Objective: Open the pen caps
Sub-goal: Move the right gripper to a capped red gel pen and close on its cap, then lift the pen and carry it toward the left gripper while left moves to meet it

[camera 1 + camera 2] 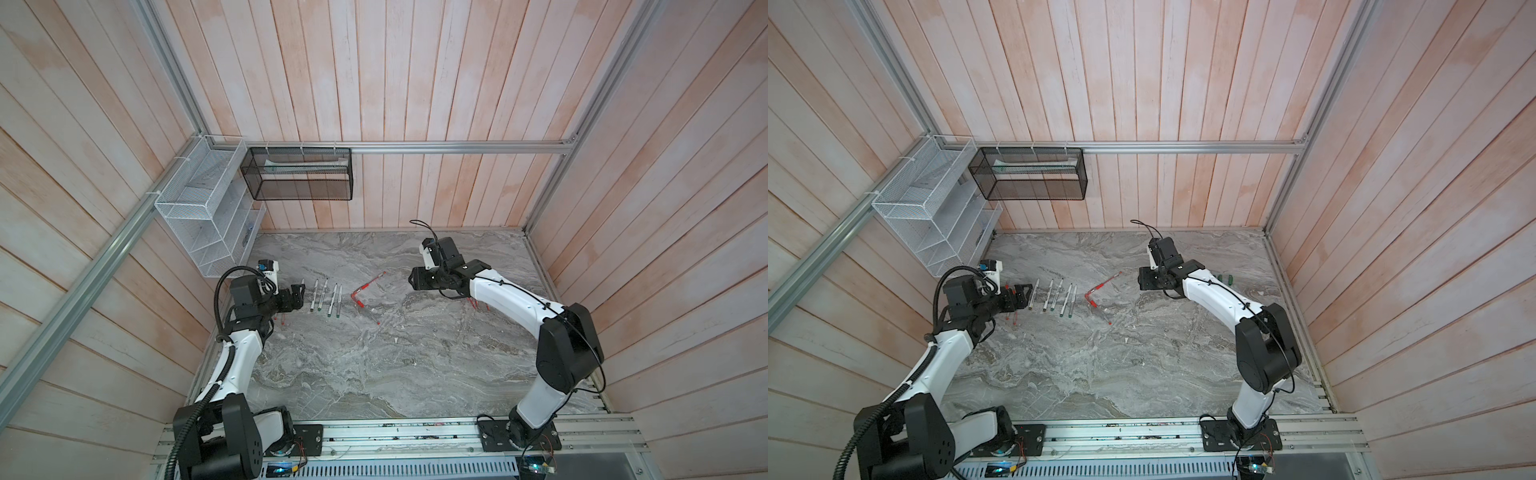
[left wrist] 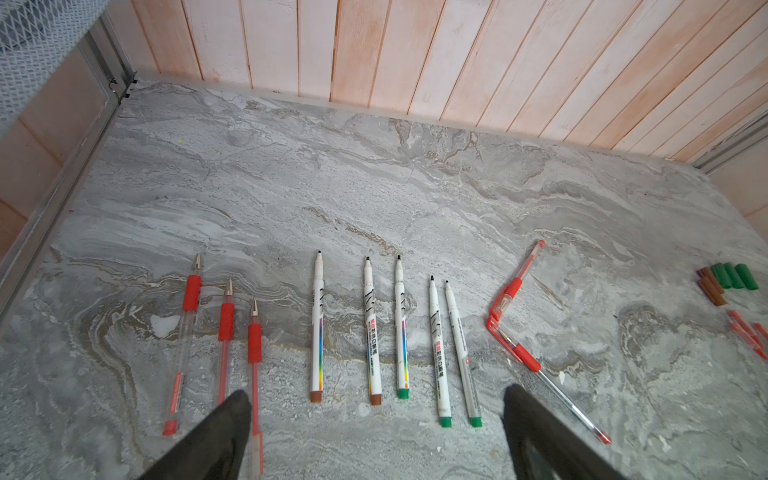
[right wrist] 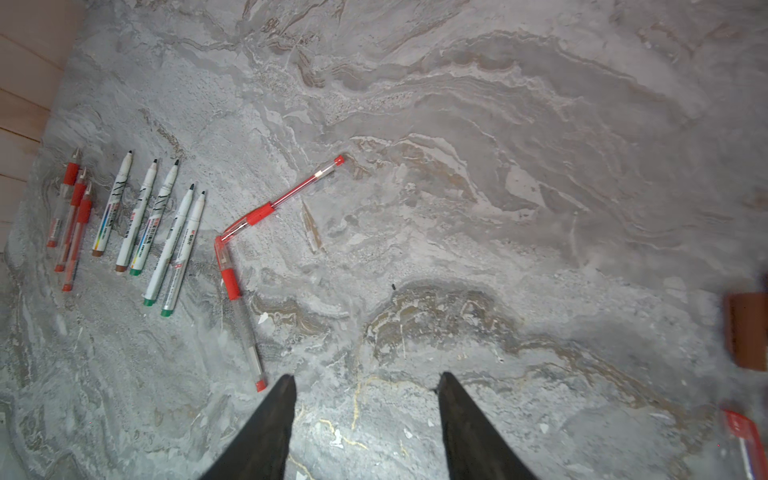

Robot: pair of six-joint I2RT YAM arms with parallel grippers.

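Two red gel pens lie in an L at mid-table, each with its red cap on, and the pen caps (image 2: 500, 305) (image 2: 496, 328) meet at the corner. The same two pens (image 3: 286, 199) (image 3: 232, 282) lie ahead of my right gripper (image 3: 368, 377), which hovers open and empty right of them (image 1: 413, 280). My left gripper (image 2: 376, 390) is open and empty (image 1: 297, 295), just short of a row of several uncapped white markers (image 2: 401, 328) and three uncapped red gel pens (image 2: 224, 328). Loose green caps (image 2: 733, 276), brown caps (image 2: 711, 289) and red caps (image 2: 748, 332) lie at the right.
A white wire basket (image 1: 195, 208) and a black mesh basket (image 1: 299, 174) hang on the back-left walls. Wooden walls enclose the marble table (image 1: 374, 374) on three sides. A metal rail (image 1: 395, 432) runs along the front edge, and a loose brown cap (image 3: 748, 332) lies beside my right gripper.
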